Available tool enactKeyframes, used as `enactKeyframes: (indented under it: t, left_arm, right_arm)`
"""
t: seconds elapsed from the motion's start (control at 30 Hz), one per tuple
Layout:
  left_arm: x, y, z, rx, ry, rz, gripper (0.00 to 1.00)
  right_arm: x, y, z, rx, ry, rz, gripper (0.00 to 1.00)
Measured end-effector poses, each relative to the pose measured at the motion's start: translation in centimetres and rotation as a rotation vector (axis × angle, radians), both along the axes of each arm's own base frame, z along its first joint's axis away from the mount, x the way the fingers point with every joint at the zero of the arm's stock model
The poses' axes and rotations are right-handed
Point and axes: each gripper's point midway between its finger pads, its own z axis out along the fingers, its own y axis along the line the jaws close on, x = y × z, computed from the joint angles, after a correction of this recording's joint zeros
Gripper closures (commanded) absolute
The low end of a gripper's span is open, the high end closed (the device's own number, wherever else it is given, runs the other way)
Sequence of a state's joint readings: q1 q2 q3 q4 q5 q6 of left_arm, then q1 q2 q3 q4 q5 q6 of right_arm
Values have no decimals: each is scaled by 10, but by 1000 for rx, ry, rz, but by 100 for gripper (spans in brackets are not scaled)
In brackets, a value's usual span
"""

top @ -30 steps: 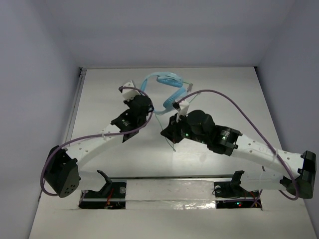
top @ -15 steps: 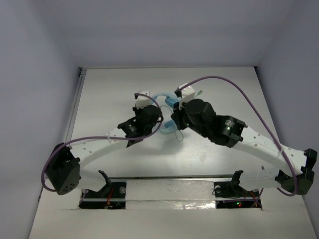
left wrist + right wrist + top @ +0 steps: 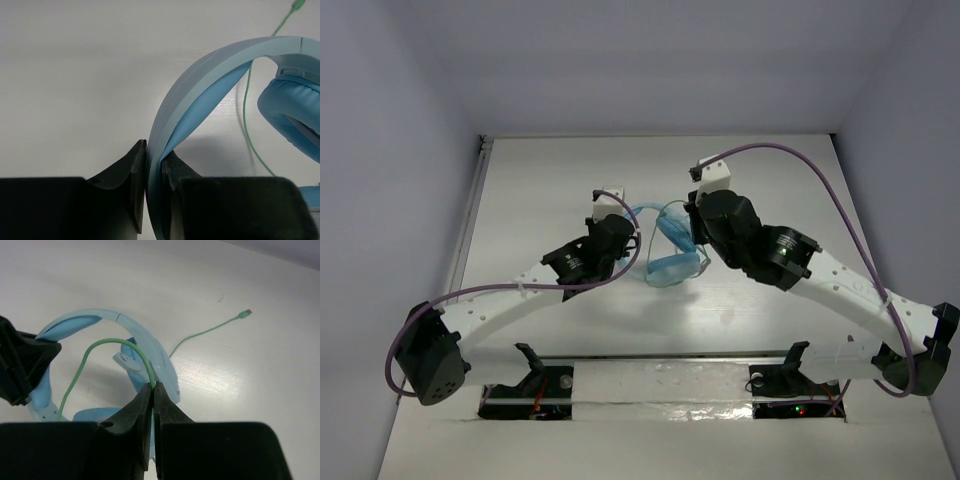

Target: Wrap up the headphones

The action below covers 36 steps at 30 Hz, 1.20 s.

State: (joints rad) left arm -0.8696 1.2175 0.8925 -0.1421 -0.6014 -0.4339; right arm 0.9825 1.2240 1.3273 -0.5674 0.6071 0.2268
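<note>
The light blue headphones (image 3: 670,255) are held up over the table's middle between both arms. My left gripper (image 3: 154,160) is shut on the blue headband (image 3: 200,85), which arcs up and right to a padded earcup (image 3: 292,115). My right gripper (image 3: 153,390) is shut on the thin pale-green cable (image 3: 107,347), which loops up and left over the headphones (image 3: 145,347). The cable's free end with its plug (image 3: 244,314) lies on the table to the upper right. In the top view the left gripper (image 3: 620,225) is left of the headphones and the right gripper (image 3: 692,225) is just right of them.
Purple robot cables (image 3: 790,160) arc over the right arm and loop by the left arm (image 3: 620,275). White walls close the table on the left, back and right. Two black stands (image 3: 535,365) sit at the near edge.
The grippers moved apart. The headphones came down from the back of the table toward the middle, and the right gripper swung up and right with the cable.
</note>
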Motion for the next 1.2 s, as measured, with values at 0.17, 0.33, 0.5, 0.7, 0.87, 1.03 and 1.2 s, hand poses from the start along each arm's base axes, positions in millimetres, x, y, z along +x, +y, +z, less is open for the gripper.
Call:
enactKeyframes:
  t: [0.17,0.33,0.5,0.7,0.87,1.03,1.2]
  left_arm:
    - [-7,1,-9,43,40,-39,100]
    - [-13,-9,-10,24,65,-111,100]
    - [-24,-22,-1,-18,78,-217,100]
    - [-32,-33,23,-82,57,-291,100]
    - [-30,-28,52,-131,18,-304,100]
    - [-16,-13,66,-144,-1,-270,100]
    - [-9,-2,67,-137,3,-249,100]
  right_arm:
    - [10,-15,0,-50,-24,-51,100]
    - [25,-18,-14,-97,-6,-82,100]
    - [37,-11,-22,-106,-2,-78,100]
    - [45,-17,-27,-83,-17,-96,100]
    - [40,-27,-28,-33,-38,-113,100]
    - [35,-39,-4,53,-84,-132,100]
    - [34,-36,-1,104,-87,-128,100]
